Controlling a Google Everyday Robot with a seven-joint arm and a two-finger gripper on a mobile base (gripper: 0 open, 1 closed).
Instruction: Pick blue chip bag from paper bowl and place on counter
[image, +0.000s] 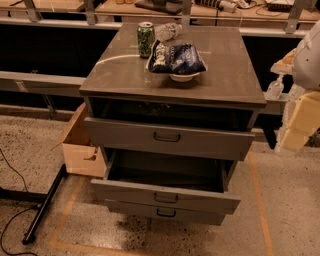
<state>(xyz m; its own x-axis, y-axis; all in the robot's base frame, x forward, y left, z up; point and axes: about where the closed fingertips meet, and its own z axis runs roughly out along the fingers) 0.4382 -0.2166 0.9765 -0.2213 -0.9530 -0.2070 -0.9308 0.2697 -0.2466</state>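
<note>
We judged ourselves at the approach: the blue chip bag lay in the paper bowl on the counter, and our gripper, wide open, hung well to the right, needing a reach across.

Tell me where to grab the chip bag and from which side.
Probably pinch the crinkled right end of the bag, where it sticks out past the bowl. Come from above on the right: the can and bottle crowd its left and back, and the end effector hangs beyond the right edge of the counter.
</note>
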